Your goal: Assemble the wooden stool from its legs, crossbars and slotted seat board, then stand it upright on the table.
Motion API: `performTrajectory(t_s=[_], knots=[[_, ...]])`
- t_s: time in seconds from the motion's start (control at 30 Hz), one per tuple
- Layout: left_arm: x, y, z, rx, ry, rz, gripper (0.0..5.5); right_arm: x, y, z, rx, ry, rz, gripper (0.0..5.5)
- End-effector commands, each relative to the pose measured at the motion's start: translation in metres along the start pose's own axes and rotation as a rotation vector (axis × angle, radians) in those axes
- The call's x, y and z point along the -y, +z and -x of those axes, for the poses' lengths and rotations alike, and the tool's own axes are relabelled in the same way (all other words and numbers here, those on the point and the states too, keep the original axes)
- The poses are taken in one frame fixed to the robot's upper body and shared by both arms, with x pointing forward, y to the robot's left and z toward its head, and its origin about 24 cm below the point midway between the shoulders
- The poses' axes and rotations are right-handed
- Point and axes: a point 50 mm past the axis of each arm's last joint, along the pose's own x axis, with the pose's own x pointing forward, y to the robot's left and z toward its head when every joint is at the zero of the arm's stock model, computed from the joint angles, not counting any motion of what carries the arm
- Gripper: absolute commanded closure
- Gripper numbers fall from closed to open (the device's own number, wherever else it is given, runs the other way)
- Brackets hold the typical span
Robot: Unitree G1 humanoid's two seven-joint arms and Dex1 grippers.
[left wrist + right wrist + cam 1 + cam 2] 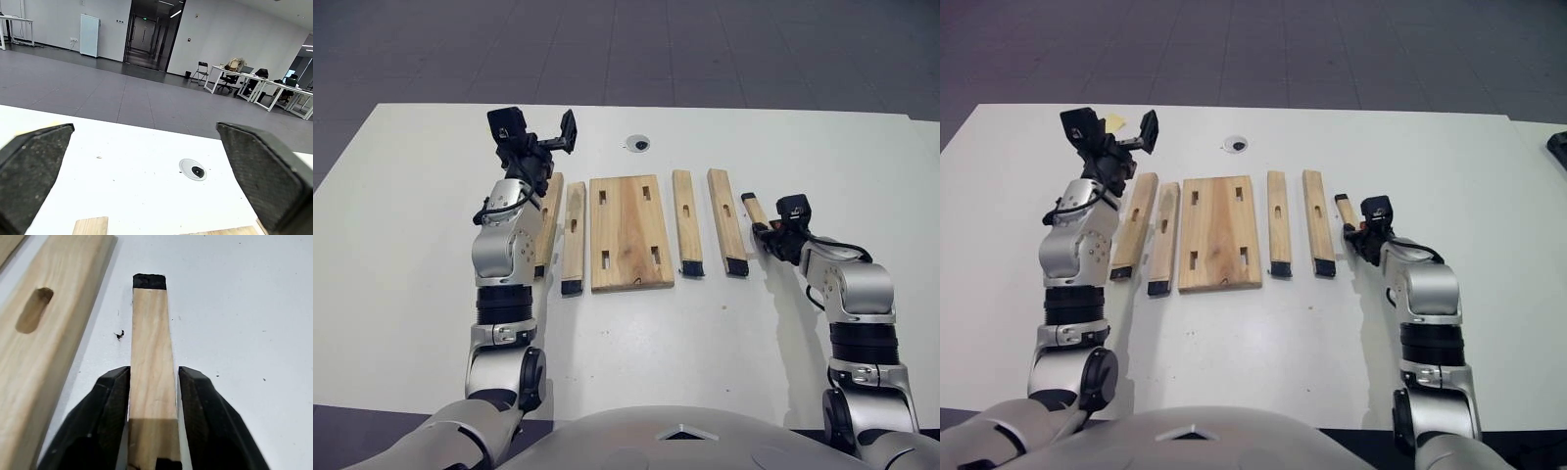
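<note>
Right gripper is clamped on the near end of a short crossbar, which lies just beside the rightmost leg. Whether it is lifted off the table cannot be told. Left gripper stands wide apart, holding nothing, raised over the far end of the leftmost leg. Seat board lies flat, slots empty, with two legs on each side, all apart. Judgement: no joint made, so assembly has barely begun. All fitting and the standing upright remain outstanding.
</note>
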Motion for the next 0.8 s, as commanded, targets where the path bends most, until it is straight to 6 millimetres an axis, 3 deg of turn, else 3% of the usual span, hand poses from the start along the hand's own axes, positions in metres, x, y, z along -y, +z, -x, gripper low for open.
performTrajectory(t_s=[0.03,0.17,0.27,0.37,0.43,0.5,0.6,0.8], knots=[[-0.001,0.007,-0.001,0.002,0.018,-0.026,0.10,-0.001,-0.005,-0.002,-0.047,0.014,0.026,4.20],[-0.002,0.008,-0.002,0.000,0.024,-0.024,0.10,0.002,-0.002,-0.002,-0.034,0.011,0.010,4.20],[-0.003,0.008,-0.003,-0.001,0.030,-0.021,0.10,0.009,0.012,0.002,0.054,-0.005,-0.030,4.20],[-0.009,0.011,-0.002,0.005,0.041,-0.014,0.10,0.019,0.041,0.015,0.235,-0.027,-0.019,4.20],[-0.016,0.022,0.000,0.034,0.035,0.068,0.10,0.018,0.076,0.030,0.439,-0.008,0.014,4.20],[-0.009,0.043,0.004,0.089,-0.113,0.190,0.10,0.007,0.108,0.048,0.641,0.051,0.032,4.20],[0.016,0.070,0.018,0.127,-0.423,0.280,0.10,-0.016,0.136,0.063,0.838,0.158,0.061,4.20],[0.057,0.094,0.025,0.036,-0.749,0.563,0.10,-0.065,0.151,0.058,0.999,0.294,0.123,4.20]])
